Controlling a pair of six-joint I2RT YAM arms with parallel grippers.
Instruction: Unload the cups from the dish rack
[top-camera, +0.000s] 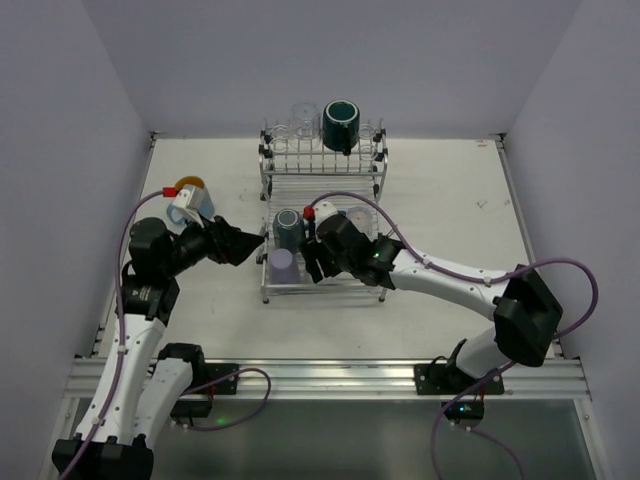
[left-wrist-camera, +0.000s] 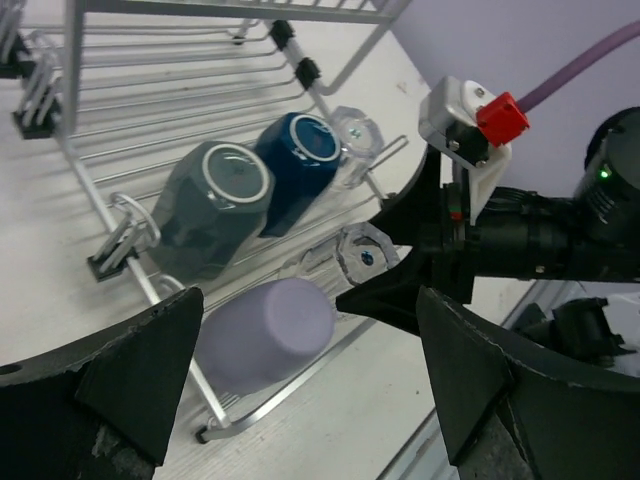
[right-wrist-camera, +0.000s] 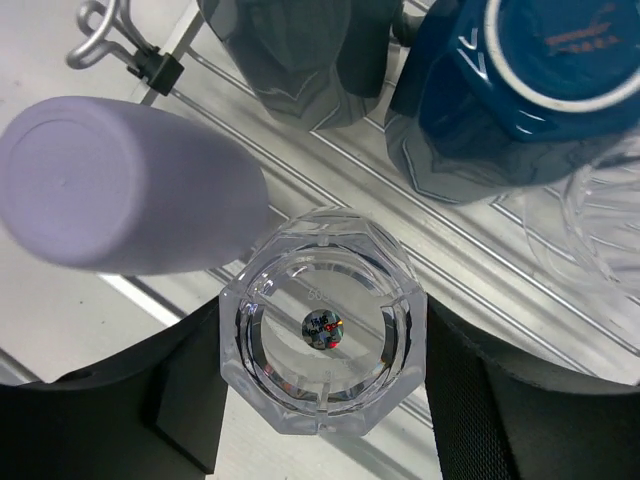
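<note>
The right end effector (right-wrist-camera: 320, 400) straddled the upturned glass tumbler (right-wrist-camera: 320, 330) at the front edge of the dish rack (top-camera: 322, 185), just beside the purple cup (right-wrist-camera: 130, 185). It already gripped the tumbler. It was best to lift straight up. The left end effector (top-camera: 245, 243) stood open.

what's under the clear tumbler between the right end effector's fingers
Slats of the dish rack, seen around and through the tumbler. Where its lower end meets them is hidden.
</note>
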